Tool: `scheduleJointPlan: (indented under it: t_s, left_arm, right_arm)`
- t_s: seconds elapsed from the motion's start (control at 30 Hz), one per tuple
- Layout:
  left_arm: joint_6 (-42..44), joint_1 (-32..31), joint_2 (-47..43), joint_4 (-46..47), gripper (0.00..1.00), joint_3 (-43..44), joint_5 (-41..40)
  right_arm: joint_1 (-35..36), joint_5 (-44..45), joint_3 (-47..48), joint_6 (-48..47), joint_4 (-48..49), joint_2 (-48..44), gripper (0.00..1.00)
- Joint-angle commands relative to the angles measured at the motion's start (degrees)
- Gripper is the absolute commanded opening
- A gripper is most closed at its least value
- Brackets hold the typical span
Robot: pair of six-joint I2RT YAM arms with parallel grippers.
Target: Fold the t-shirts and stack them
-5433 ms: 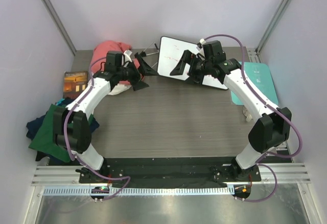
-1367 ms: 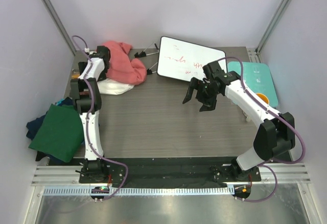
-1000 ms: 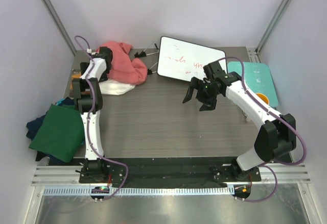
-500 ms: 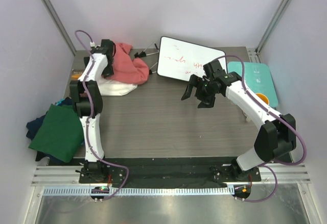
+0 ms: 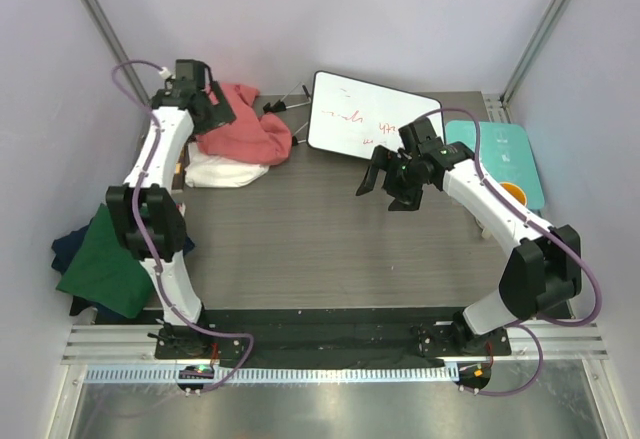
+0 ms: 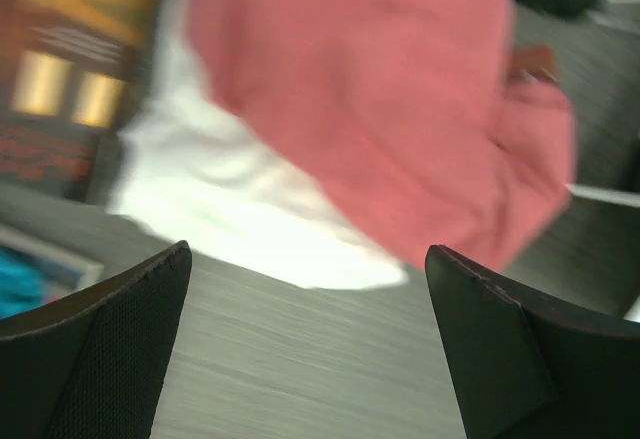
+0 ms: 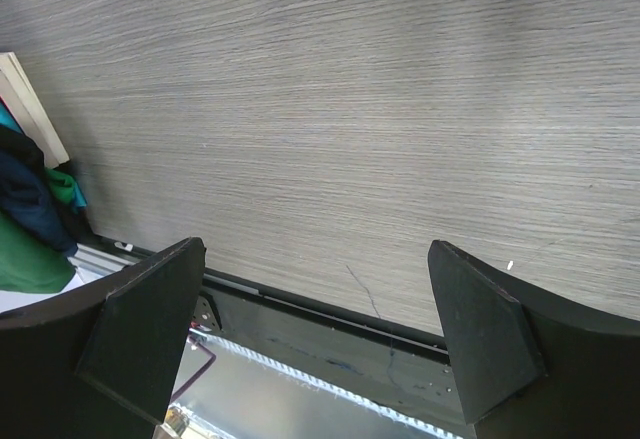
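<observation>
Salmon-pink t-shirt point(image 5: 245, 131) lies bunched at the far-left of the desk point(image 5: 320, 249), on a white cloth point(image 5: 225, 171). Left tool point(image 6: 308, 259) hovers by it, jaws wide, empty (right tool point(image 5: 385, 181) likewise, mid-desk). Pinch a hem edge, not the bulk.

Top view: bright, even, diffuse light from above. Faint soft shadows fall on the table point(image 5: 330, 239) below the whiteboard point(image 5: 370, 119), with a pale sheen on the metal strip point(image 5: 330, 409) further below. Left wrist view blurred throughout, pink t-shirt point(image 6: 380, 109) smeared; right wrist view sharp.
</observation>
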Motion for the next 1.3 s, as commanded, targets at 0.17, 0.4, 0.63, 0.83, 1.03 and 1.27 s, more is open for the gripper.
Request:
scheduleJointPlan:
  t_s: [0.17,0.4,0.63,0.83,1.03,1.27]
  left_arm:
    - [-8.8,-9.3,15.2,16.4,1.0,6.7,37.9]
    - [-9.2,-11.0,22.8,16.0,1.0,15.5,35.6]
    - [-10.0,-11.5,21.9,16.8,1.0,14.8,35.8]
    - [-11.6,-11.6,21.0,18.6,1.0,14.3,37.9]
    - [-12.6,-14.3,22.3,20.4,1.0,13.7,38.9]
    - [-12.8,-18.3,25.1,21.8,0.99,14.1,40.1]
  right_arm:
    - [0.1,0.9,0.4,0.9,0.6,-3.6,1.0]
    - [0.1,3.5,-2.1,1.8,-1.4,-8.1,1.0]
    - [0.1,4.6,-4.8,2.5,-1.9,-10.6,0.99]
    - [0.0,4.1,-4.9,2.4,-1.8,-9.5,1.0]
    - [0.1,4.1,-4.8,2.2,-1.8,-9.1,1.0]
    - [0.1,4.2,-5.2,2.1,-1.9,-9.4,1.0]
